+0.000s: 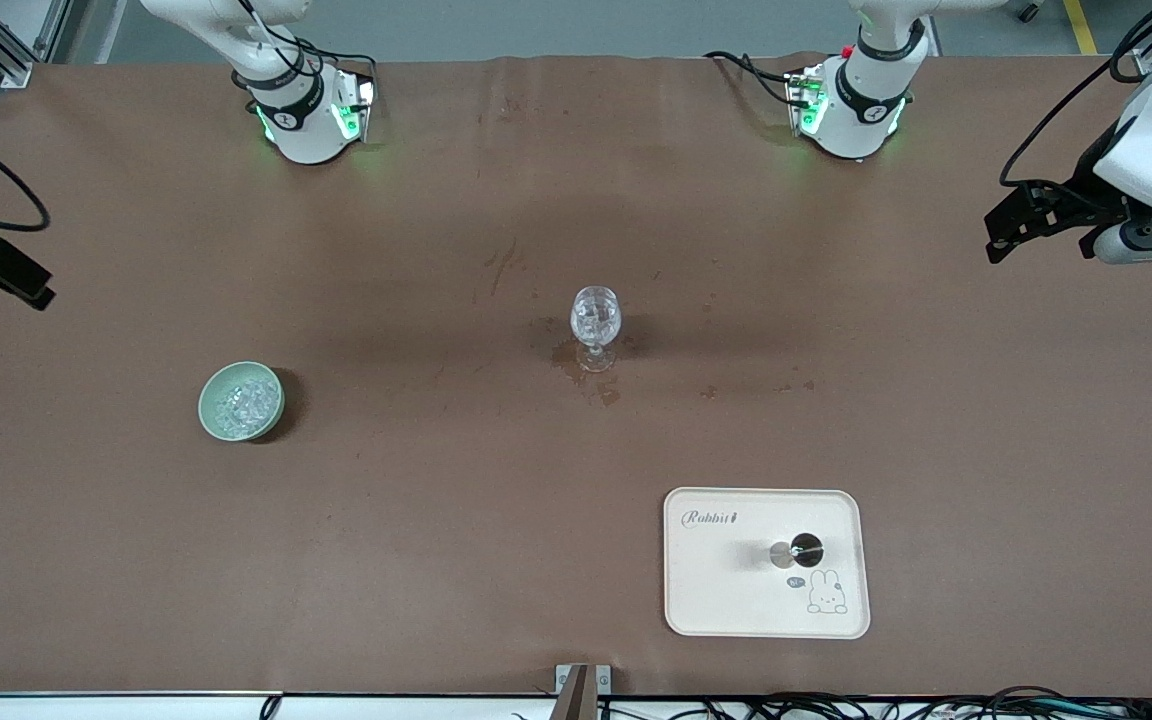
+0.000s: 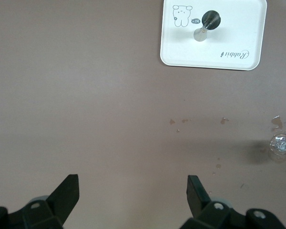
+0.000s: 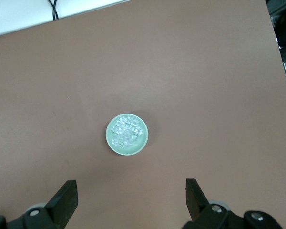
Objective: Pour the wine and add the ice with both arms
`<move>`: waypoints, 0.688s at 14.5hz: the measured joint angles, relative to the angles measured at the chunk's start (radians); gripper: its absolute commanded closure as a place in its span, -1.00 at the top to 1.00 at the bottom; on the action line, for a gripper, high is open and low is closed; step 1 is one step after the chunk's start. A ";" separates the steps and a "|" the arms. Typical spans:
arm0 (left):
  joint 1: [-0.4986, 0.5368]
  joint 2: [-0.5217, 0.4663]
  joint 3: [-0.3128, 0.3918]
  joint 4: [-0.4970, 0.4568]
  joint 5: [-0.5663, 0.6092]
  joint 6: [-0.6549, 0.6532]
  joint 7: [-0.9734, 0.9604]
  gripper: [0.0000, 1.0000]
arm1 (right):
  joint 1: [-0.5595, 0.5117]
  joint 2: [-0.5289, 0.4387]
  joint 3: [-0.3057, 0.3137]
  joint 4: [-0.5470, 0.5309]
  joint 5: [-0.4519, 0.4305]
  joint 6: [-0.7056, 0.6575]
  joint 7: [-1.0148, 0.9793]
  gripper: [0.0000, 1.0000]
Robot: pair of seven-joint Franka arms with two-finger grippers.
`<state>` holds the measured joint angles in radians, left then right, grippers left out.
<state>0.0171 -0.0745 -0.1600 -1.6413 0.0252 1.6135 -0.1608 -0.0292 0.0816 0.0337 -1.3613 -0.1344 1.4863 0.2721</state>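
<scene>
A clear stemmed wine glass (image 1: pixel 595 322) (image 2: pixel 281 144) stands at the middle of the table. A pale green bowl (image 1: pixel 206 400) (image 3: pixel 109 138) holding ice (image 1: pixel 246 402) (image 3: pixel 126 132) sits toward the right arm's end. On the cream tray (image 1: pixel 716 590) (image 2: pixel 238 28) stands a small silvery item with a dark round top (image 1: pixel 804 547) (image 2: pixel 209 20); I cannot tell whether it holds wine. My left gripper (image 1: pixel 998 225) (image 2: pixel 133 183) hangs open and empty over the left arm's end of the table. My right gripper (image 1: pixel 26 285) (image 3: pixel 131 188) hangs open and empty, high over the table beside the bowl.
Dark stains (image 1: pixel 596 385) mark the brown table around the glass foot and toward the left arm's end. A metal bracket (image 1: pixel 581 685) and cables lie along the table edge nearest the front camera. Both arm bases (image 1: pixel 308 115) (image 1: pixel 851 110) stand at the edge farthest from it.
</scene>
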 measured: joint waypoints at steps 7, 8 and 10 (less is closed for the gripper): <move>0.000 0.000 -0.002 0.022 0.000 -0.001 0.001 1.00 | -0.014 -0.018 -0.071 -0.038 0.088 0.049 -0.187 1.00; 0.000 0.000 -0.002 0.023 0.002 -0.001 0.001 1.00 | -0.014 -0.019 -0.071 -0.038 0.088 0.049 -0.189 1.00; 0.000 0.000 -0.002 0.025 0.007 -0.001 0.002 1.00 | -0.014 -0.020 -0.071 -0.038 0.088 0.049 -0.189 1.00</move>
<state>0.0166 -0.0743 -0.1619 -1.6167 0.0325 1.6127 -0.1588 -0.0434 0.0611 -0.0373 -1.3992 -0.0465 1.5350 0.0829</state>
